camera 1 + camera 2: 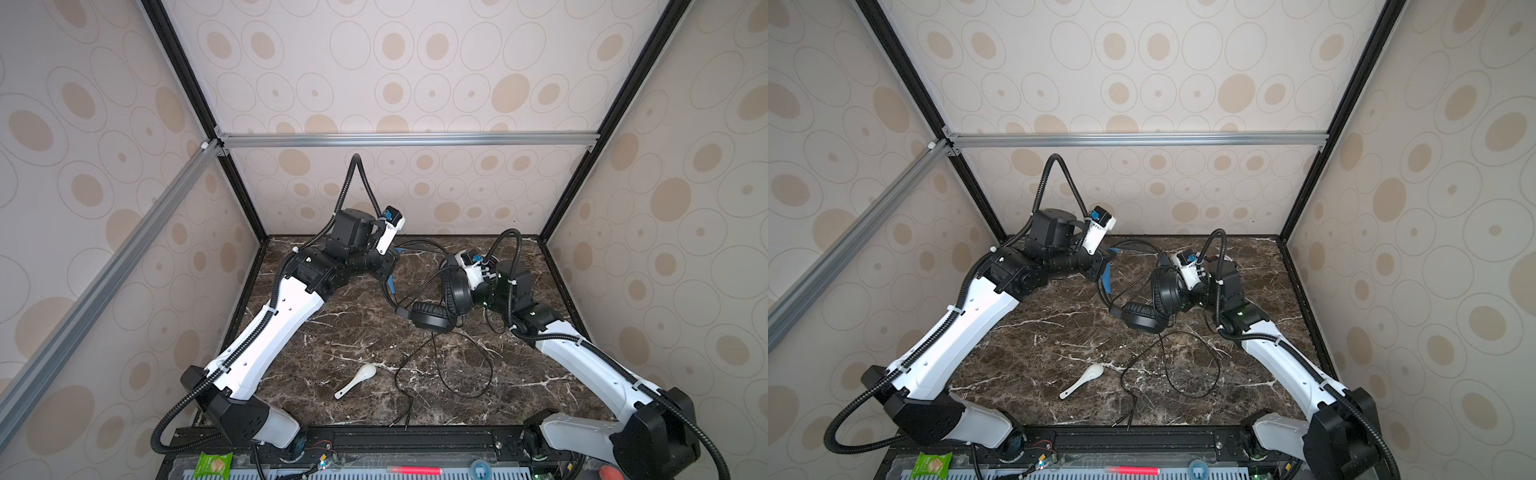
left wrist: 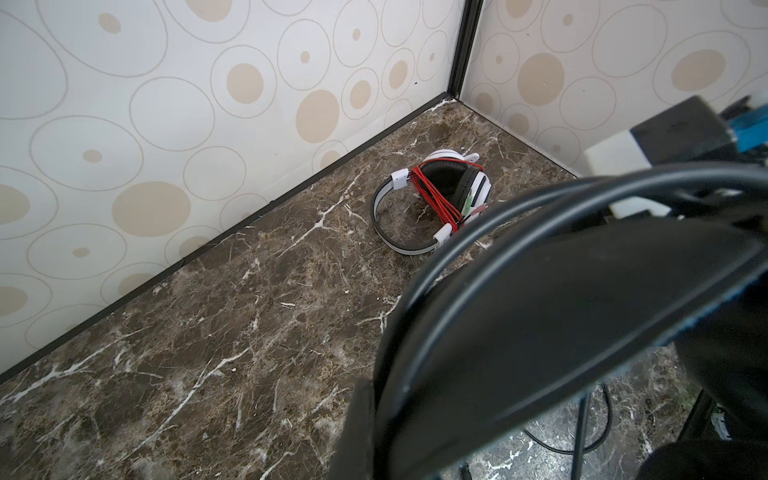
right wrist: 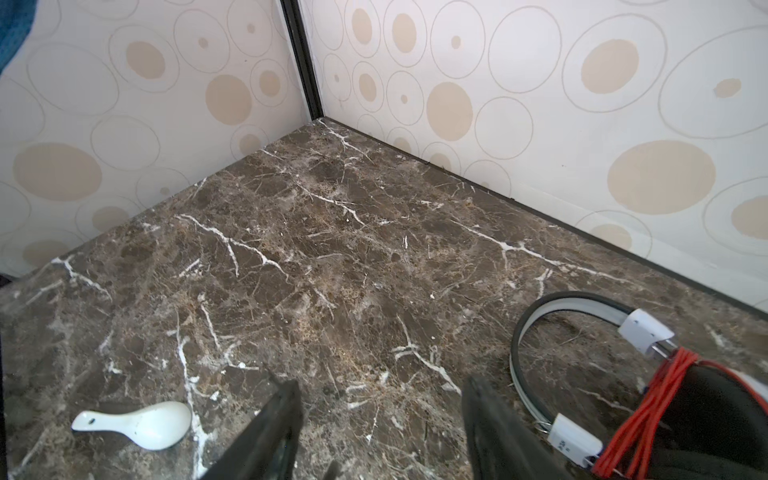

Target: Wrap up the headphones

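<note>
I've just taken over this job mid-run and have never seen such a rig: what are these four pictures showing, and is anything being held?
Two robot arms work over a marble table. Both top views look down on the whole scene; the other two pictures come from a camera on each arm's wrist. The left hand is shut on the headband of the black headphones, whose thin cable lies loose on the table. The right hand is open and holds nothing. White headphones, red cable wound around them, lie toward the back right corner. A white spoon lies nearer the front.
</note>
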You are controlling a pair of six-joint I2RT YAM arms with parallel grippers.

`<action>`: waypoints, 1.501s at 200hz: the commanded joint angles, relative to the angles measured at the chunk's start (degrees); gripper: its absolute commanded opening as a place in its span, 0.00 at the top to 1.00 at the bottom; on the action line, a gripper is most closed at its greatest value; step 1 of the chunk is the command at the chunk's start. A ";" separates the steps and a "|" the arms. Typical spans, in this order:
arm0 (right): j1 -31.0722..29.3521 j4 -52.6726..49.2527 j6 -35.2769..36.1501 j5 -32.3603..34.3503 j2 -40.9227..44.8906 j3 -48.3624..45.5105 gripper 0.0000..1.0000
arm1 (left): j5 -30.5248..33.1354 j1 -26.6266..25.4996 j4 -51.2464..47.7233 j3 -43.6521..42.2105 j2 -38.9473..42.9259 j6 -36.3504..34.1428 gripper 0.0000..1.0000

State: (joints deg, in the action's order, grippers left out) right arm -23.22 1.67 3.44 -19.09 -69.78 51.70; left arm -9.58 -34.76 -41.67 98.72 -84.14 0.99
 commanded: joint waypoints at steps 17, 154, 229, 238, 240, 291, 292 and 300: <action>1.63 0.84 -0.82 1.92 -0.90 2.98 0.74 | -1.84 0.51 2.43 2.54 2.22 2.32 1.00; 2.78 -19.57 9.34 12.71 -11.11 28.98 1.00 | -1.56 0.78 4.07 -0.27 2.63 0.77 1.00; 6.85 -14.80 2.46 11.99 -11.52 25.79 1.00 | -2.22 1.55 4.10 0.17 2.59 1.11 1.00; 6.88 -13.91 1.44 11.56 -11.44 25.17 1.00 | -2.50 1.56 4.08 0.46 2.49 1.14 1.00; 6.83 -13.67 1.18 11.43 -11.43 25.06 1.00 | -2.53 1.59 4.11 0.50 2.43 1.19 1.00; 6.88 -10.31 -0.68 10.08 -13.60 24.44 0.96 | -4.97 1.64 4.48 5.85 1.02 1.89 1.00; 6.88 -10.21 -0.78 10.01 -13.66 24.42 0.96 | -5.07 1.64 4.48 6.04 0.96 1.90 1.00; 6.87 -9.58 -1.09 9.64 -13.95 24.51 0.95 | -5.47 1.64 4.18 7.69 0.59 2.23 1.00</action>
State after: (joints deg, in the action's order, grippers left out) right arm -16.64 -11.35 4.60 -8.60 -82.46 76.95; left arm -10.87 -33.45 -40.47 99.04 -84.14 1.39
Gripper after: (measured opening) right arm 0.050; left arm 0.071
